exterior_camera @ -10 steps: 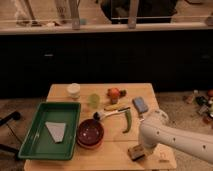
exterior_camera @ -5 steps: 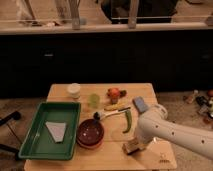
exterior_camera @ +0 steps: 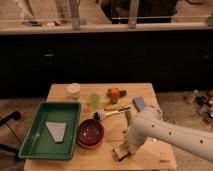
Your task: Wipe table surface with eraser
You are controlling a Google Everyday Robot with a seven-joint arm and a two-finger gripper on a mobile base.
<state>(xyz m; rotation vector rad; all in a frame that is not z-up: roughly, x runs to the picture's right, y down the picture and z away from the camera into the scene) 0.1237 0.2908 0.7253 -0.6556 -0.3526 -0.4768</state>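
Observation:
The light wooden table surface (exterior_camera: 95, 161) has a small dark logo (exterior_camera: 163, 161) near its front right corner. The eraser (exterior_camera: 119, 152), a small block with a dark base and a tan top, is held above the tabletop near the front edge, right of the red bowl. My gripper (exterior_camera: 126, 148) is at the end of the white arm that reaches in from the right. It is shut on the eraser. The arm's wrist hides most of the fingers.
A green tray (exterior_camera: 30, 145) with a grey cloth stands at the front left, with a red bowl (exterior_camera: 91, 133) beside it. Behind are a white cup (exterior_camera: 74, 90), a green cup (exterior_camera: 94, 100), an orange fruit (exterior_camera: 114, 93), a brush (exterior_camera: 112, 113), a green vegetable (exterior_camera: 128, 117) and a blue-grey block (exterior_camera: 139, 103).
My gripper and the eraser have moved left along the front of the table, from near the logo corner towards the red bowl.

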